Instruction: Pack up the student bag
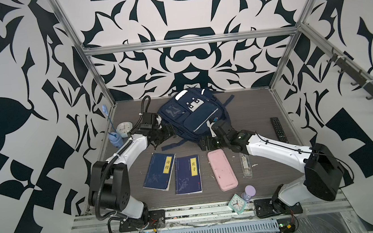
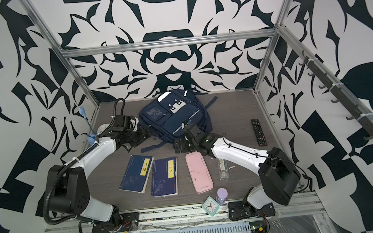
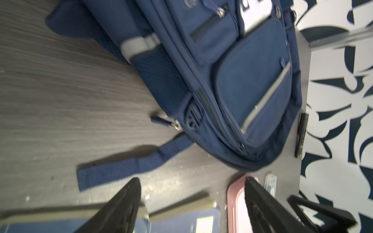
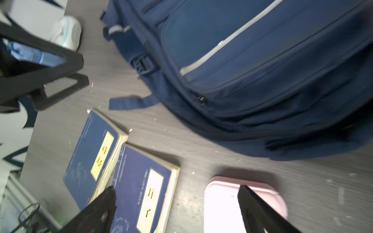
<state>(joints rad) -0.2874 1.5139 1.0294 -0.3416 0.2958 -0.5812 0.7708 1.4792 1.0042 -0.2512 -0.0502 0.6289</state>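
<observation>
The student bag (image 1: 192, 115) (image 2: 173, 118), a navy backpack with silver strips, lies flat at the back middle of the table with its front pockets up. My left gripper (image 1: 157, 143) (image 2: 134, 145) hovers at its near left corner, open and empty. In the left wrist view this gripper (image 3: 191, 179) sits just short of a loose bag strap (image 3: 131, 167). My right gripper (image 1: 204, 144) (image 2: 179, 147) is at the bag's near right corner, also open and empty. In the right wrist view it (image 4: 176, 187) hangs over a navy book (image 4: 141, 193) and a pink case (image 4: 224, 201).
In front of the bag lie two navy books (image 1: 159, 174) (image 1: 187, 175), the pink case (image 1: 222, 169) and a clear packet (image 1: 245, 165). A remote (image 1: 279, 129) lies on the right. A white clock (image 1: 124, 129) and a blue bottle (image 1: 115, 139) stand on the left. A mint clock (image 1: 236, 203) and a purple bottle (image 1: 249, 192) are at the front edge.
</observation>
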